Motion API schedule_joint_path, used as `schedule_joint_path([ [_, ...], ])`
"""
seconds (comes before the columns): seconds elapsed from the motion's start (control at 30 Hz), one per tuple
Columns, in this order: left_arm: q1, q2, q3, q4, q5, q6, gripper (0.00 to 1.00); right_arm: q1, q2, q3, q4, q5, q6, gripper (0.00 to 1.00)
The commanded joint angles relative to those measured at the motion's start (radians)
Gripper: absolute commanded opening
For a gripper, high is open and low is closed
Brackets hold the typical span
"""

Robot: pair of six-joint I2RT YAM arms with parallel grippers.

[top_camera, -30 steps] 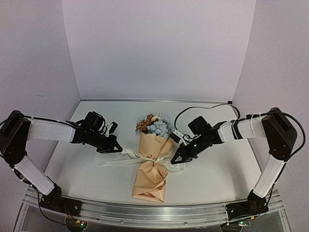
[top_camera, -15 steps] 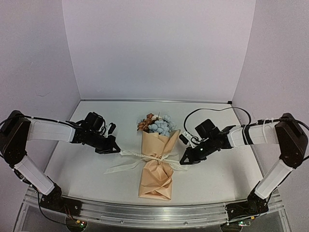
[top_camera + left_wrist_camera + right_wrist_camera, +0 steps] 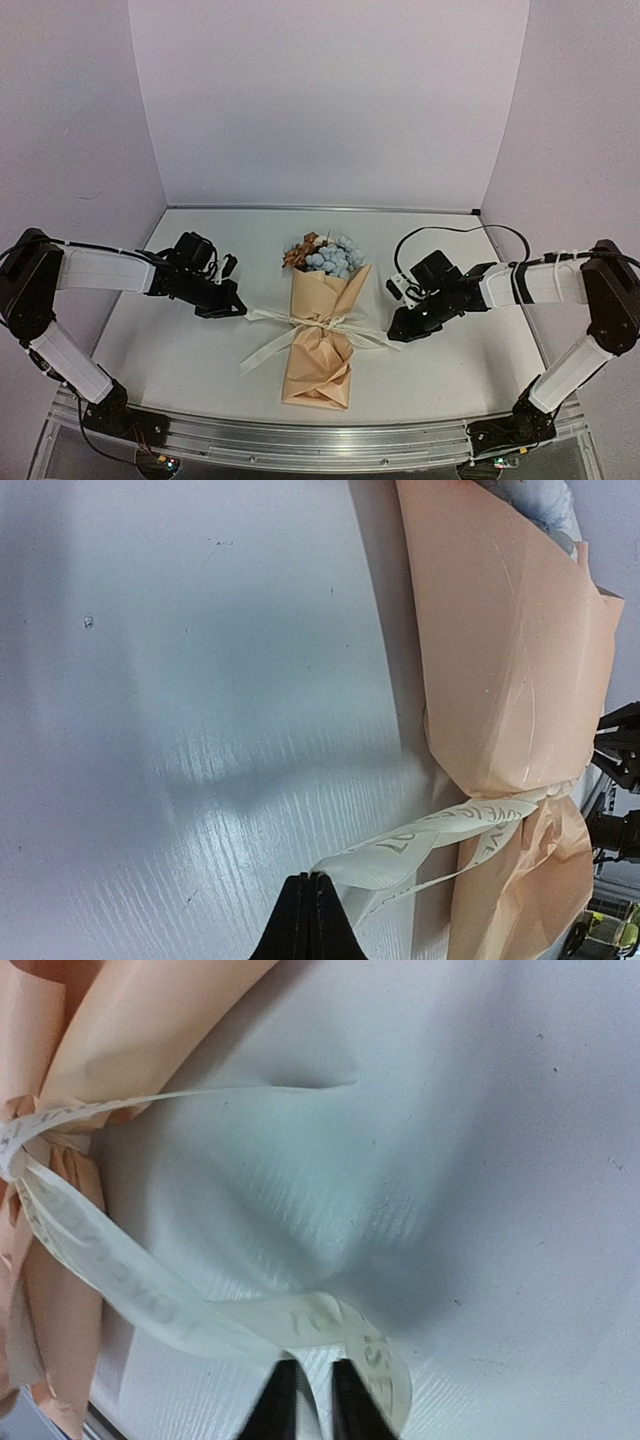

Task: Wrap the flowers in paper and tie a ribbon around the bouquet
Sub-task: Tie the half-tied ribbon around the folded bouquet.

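Note:
The bouquet (image 3: 320, 345) lies in the middle of the table, a tan paper (image 3: 318, 365) cone with the blue and brown-orange flowers (image 3: 325, 257) at its far, wide end. A cream ribbon (image 3: 322, 324) is tied around its waist, with tails spreading to both sides. On the left, my left gripper (image 3: 238, 310) is shut on one ribbon (image 3: 430, 835) end, pinched at its tips (image 3: 310, 877) beside the paper (image 3: 500, 660). To the right of the cone my right gripper (image 3: 393, 335) stands with its jaws slightly apart. The other ribbon (image 3: 130, 1280) tail curls loosely around its tips (image 3: 308, 1365), not pinched.
A black cable (image 3: 440, 232) loops over the table behind the right arm. Lilac walls close the back and both sides. The metal rail (image 3: 320, 445) with both arm bases runs along the near edge.
The right gripper drew its ribbon end to the right, then parted its jaws and let it go slack. The bouquet shifted slightly. The left gripper held still, shut on its end.

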Motion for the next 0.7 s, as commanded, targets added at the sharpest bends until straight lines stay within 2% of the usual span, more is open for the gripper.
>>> schedule_joint_path([
  [0.0,0.011,0.025,0.017,0.025,0.040,0.015,0.00,0.008,-0.061,0.013,-0.022,0.004,-0.044,0.36],
  [0.1,0.010,0.034,0.024,0.041,0.065,0.019,0.00,0.053,-0.082,-0.014,0.031,0.010,-0.171,0.54],
  [0.23,0.010,0.048,0.036,0.046,0.083,0.026,0.00,0.119,-0.065,-0.024,0.094,0.043,-0.392,0.66],
  [0.43,0.010,0.051,0.051,0.042,0.088,0.032,0.00,0.166,-0.001,0.010,0.117,0.092,-0.568,0.70],
  [0.67,0.010,0.049,0.048,0.043,0.088,0.030,0.00,0.216,0.117,0.062,0.178,0.213,-0.633,0.71],
])
